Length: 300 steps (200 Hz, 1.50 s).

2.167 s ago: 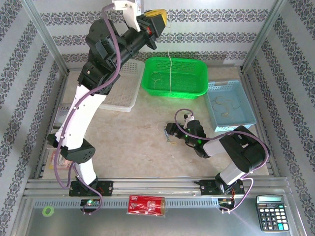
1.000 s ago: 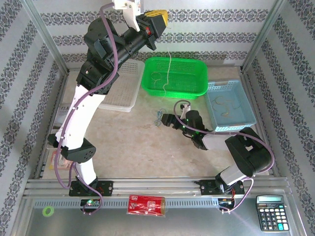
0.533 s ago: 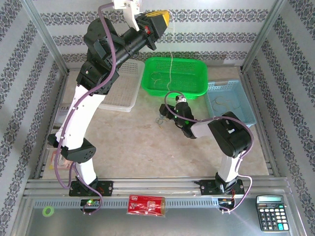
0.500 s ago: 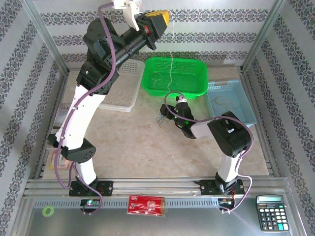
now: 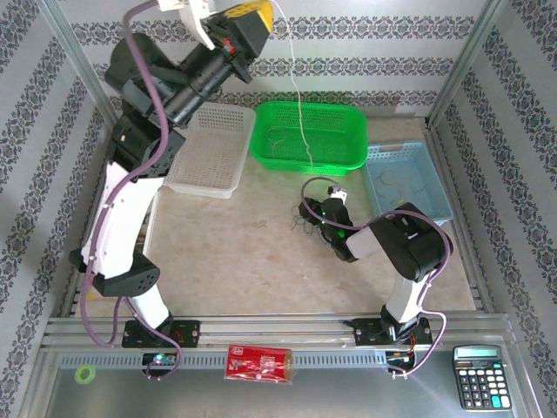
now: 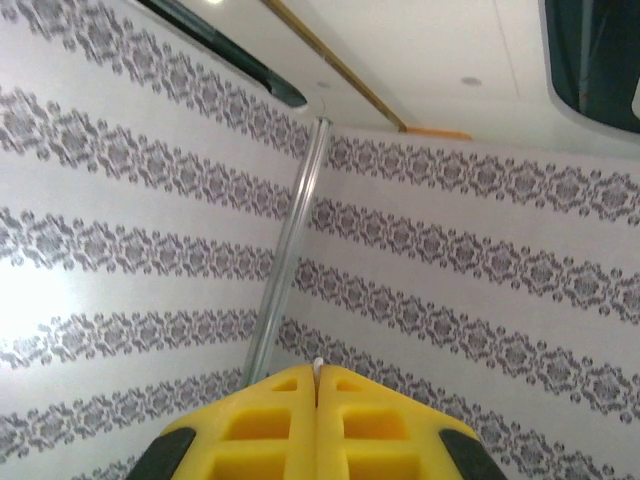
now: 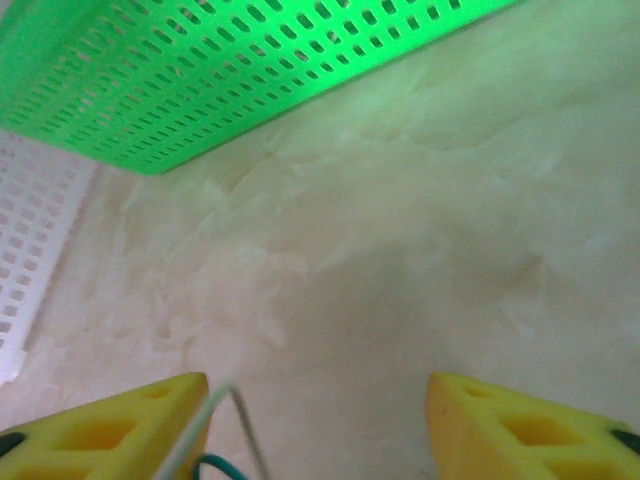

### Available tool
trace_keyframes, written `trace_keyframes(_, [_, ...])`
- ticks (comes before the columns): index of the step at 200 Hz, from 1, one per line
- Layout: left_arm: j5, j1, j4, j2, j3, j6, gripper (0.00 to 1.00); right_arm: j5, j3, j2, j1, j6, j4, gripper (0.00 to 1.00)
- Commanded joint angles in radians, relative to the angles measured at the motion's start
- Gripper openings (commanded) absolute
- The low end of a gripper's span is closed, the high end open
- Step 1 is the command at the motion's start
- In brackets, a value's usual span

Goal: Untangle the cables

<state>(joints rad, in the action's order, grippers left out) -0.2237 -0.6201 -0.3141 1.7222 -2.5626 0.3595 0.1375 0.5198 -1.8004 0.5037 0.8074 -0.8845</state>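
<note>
Cable [image 5: 296, 87] hangs clamped in the left tool [image 6: 317, 372] — the right tool [image 7: 318, 388] is spread apart.

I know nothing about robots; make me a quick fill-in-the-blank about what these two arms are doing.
The left hand, raised high, pinches a thin pale cable hanging toward a basket coloured ____.
The right hand, low over the table, has its fingers ____.
The blue basket stands on the green one's ____ side.
Missing words: green; open; right.

The green basket [image 5: 278, 159] is glossy perforated plastic; the tabletop [image 5: 235, 248] looks smooth, matt, stone-like.
</note>
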Motion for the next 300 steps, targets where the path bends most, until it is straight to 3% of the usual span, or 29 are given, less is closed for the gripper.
trace_keyframes(1, [0.029, 0.018, 0.059, -0.036, -0.027, -0.039, 0.00, 0.040, -0.045, -0.011, -0.013, 0.028, 0.036, 0.71])
trace_keyframes(32, [0.050, 0.029, 0.056, -0.060, -0.027, -0.059, 0.00, 0.048, -0.059, -0.011, -0.014, 0.037, 0.032, 0.83])
trace_keyframes(98, [0.098, 0.040, 0.032, -0.109, -0.027, -0.127, 0.00, 0.050, -0.091, -0.038, -0.031, 0.067, 0.014, 0.83])
trace_keyframes(205, [0.143, 0.046, -0.009, -0.157, -0.018, -0.206, 0.00, 0.009, -0.102, -0.008, -0.037, 0.035, 0.041, 0.92])
trace_keyframes(253, [0.123, 0.046, -0.040, -0.177, 0.032, -0.196, 0.00, -0.091, -0.082, 0.018, -0.035, 0.007, 0.036, 0.93])
trace_keyframes(300, [0.063, 0.046, -0.008, -0.213, 0.196, -0.149, 0.00, -0.207, -0.092, 0.171, -0.034, -0.077, 0.106, 0.94])
